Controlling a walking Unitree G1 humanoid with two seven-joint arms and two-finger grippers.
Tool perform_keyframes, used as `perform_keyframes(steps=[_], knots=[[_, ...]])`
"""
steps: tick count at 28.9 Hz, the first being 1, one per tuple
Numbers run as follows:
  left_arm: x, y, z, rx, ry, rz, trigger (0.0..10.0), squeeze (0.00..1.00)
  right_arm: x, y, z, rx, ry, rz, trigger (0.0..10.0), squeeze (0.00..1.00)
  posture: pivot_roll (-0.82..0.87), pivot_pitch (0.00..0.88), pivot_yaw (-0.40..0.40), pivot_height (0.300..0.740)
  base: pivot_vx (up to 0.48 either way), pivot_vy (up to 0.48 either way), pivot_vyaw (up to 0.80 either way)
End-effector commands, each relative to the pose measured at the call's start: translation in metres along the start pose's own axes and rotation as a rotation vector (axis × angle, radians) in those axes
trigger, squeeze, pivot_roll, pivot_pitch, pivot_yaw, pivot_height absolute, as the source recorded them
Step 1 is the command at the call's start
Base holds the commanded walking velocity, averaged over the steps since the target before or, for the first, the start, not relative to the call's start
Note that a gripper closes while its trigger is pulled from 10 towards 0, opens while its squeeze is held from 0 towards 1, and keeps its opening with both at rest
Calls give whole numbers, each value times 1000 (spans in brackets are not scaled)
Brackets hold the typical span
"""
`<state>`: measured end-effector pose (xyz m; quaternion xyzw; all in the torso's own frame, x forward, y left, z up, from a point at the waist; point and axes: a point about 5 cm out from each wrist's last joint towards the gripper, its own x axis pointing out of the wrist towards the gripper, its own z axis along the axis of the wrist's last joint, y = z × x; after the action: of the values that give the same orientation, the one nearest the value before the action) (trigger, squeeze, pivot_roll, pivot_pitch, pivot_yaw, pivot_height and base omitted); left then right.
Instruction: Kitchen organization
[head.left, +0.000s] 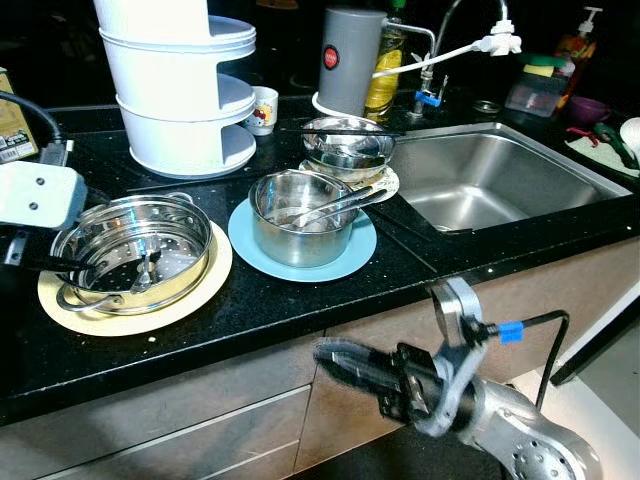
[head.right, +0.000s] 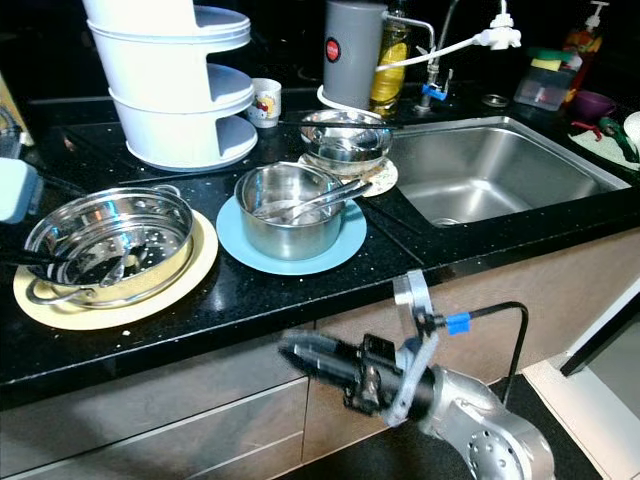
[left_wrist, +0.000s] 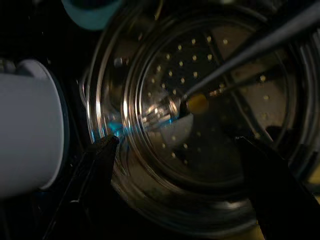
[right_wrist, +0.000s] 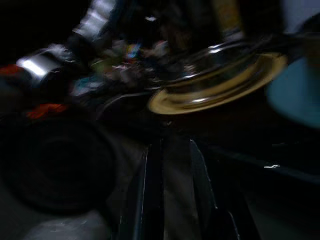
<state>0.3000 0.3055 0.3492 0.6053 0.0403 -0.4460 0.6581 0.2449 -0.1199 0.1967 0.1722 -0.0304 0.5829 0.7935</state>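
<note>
— Where is your left gripper (left_wrist: 177, 165) now?

— Over the perforated steel steamer pot (head.left: 133, 250), which sits on a round cream plate (head.left: 190, 300) at my left end of the black counter (head.left: 300, 300). My left fingers (left_wrist: 95, 160) are spread wide, one either side of the pot's rim, gripping nothing.

— And what lies inside?

— A slim metal utensil (left_wrist: 240, 55); its long axis slants from the rim down to the pot's middle, right between my fingers.

— And the right gripper (head.left: 335, 360)?

— It hangs just out past the counter's front edge, above counter height, fingers close together and empty. The left is far nearer, so I judge the next move is its to make.
</note>
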Motion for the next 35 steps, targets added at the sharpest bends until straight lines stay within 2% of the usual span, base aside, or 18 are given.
perform_keyframes(steps=[1, 7, 10, 14, 19, 22, 24, 26, 30, 31, 35], knots=[[6, -2, 2, 11, -27, -10, 10000, 0, -3, -5, -2, -12, 23, -56, 10000, 0, 22, 123, -44, 740, 0, 0, 0], [26, -3, 10, 82, -126, 90, 10000, 0, -1, -8, 4, -7, 9, -147, 10000, 0, 18, 126, -42, 740, 0, 0, 0], [31, -5, 11, 81, -153, 105, 10000, 0, -1, -8, 5, -8, 2, -160, 10000, 0, 16, 125, -39, 740, 0, 0, 0], [38, -8, 12, 77, -206, 215, 10000, 0, 0, -9, 7, -16, -13, -179, 10000, 0, 14, 125, -39, 740, 0, 0, 0], [41, -14, 10, 79, -193, 211, 10000, 0, 2, -8, 7, -17, -14, -188, 10000, 0, 13, 128, -41, 740, 0, 0, 0], [38, -15, 7, 76, -176, 229, 10000, 0, 2, -8, 7, -16, -14, -189, 10000, 0, 12, 127, -43, 740, 0, 0, 0], [24, -8, 4, 83, -146, 260, 10000, 0, 1, -7, 7, -13, -15, -189, 10000, 0, 14, 125, -46, 740, 0, 0, 0], [20, -6, 4, 82, -139, 256, 10000, 0, 1, -7, 7, -11, -16, -188, 10000, 0, 15, 124, -46, 740, 0, 0, 0], [5, 0, 4, 57, -102, 202, 10000, 0, 1, -6, 7, -6, -18, -184, 10000, 0, 18, 120, -47, 740, 0, 0, 0], [-2, 2, 4, 30, -89, 160, 10000, 0, 1, -6, 7, -5, -19, -182, 10000, 0, 21, 119, -45, 740, 0, 0, 0], [-5, 4, 6, 30, -87, 139, 10000, 0, 2, -5, 6, -4, -19, -182, 10000, 0, 22, 118, -45, 740, 0, 0, 0]])
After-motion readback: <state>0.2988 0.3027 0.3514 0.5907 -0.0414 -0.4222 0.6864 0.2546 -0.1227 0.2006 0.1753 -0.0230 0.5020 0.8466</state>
